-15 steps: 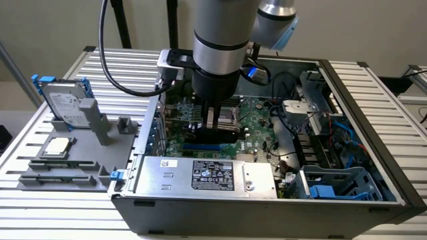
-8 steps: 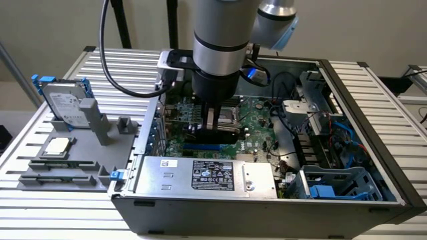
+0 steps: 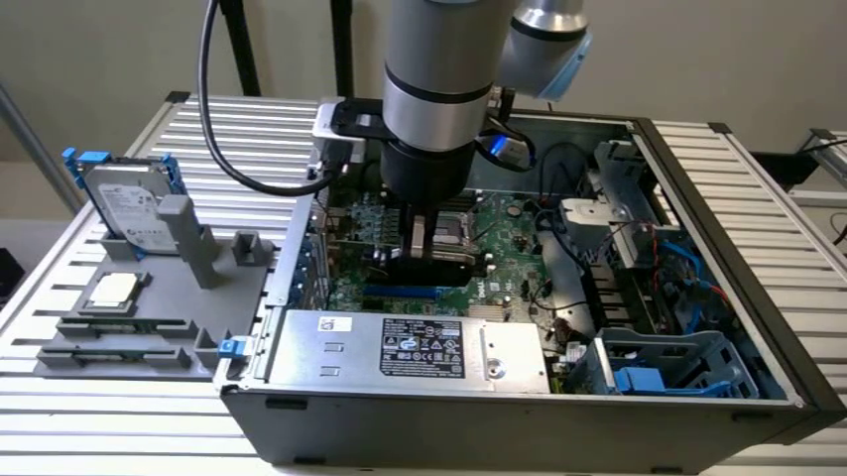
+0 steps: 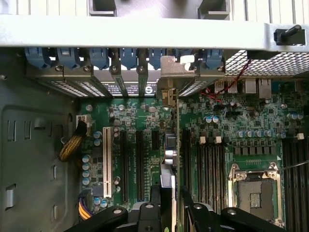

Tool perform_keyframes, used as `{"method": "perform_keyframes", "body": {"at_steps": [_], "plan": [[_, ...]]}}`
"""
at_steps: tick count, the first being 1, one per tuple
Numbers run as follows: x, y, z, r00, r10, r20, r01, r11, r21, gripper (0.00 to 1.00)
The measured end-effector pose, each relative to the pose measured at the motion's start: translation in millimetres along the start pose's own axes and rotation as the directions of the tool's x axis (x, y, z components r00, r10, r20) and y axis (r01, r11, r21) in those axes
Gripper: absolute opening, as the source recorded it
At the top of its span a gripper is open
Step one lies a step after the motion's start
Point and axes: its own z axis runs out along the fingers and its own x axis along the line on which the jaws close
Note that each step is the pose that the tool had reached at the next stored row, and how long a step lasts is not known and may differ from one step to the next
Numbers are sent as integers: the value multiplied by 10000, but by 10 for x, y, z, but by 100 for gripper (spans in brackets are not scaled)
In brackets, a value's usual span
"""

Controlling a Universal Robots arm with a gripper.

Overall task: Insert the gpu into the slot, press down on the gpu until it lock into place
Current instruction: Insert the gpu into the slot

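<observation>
My hand (image 4: 174,200) clamps the gpu (image 4: 176,135) upright, edge-down to the motherboard (image 4: 145,116), its bracket (image 4: 167,67) at the case's rear wall (image 4: 145,34), I judge to keep it square to the board.

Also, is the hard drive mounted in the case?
No, the hard drive sits on the grey fixture outside the case, on the exterior view's left.

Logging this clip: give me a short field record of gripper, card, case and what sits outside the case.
gripper: shut on the gpu, inside the open computer case
gpu: on edge over the motherboard expansion slots
locked in: cannot tell
power supply: along the case's near wall
outside case: hard drive on grey fixture tray, exterior view's left
</observation>
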Motion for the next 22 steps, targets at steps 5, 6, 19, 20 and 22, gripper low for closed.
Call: {"method": "perform_keyframes", "body": {"at_steps": [5,6,19,20,22], "plan": [[-10,1,11,10000,29,-3,-29,10000,3,26],[-14,1,14,10000,41,-5,-41,10000,4,26],[-69,26,89,9999,86,-64,-86,10000,11,26],[-74,26,95,9999,85,-64,-85,10000,11,26],[-83,26,104,9999,86,-70,-86,10000,12,26]]}}
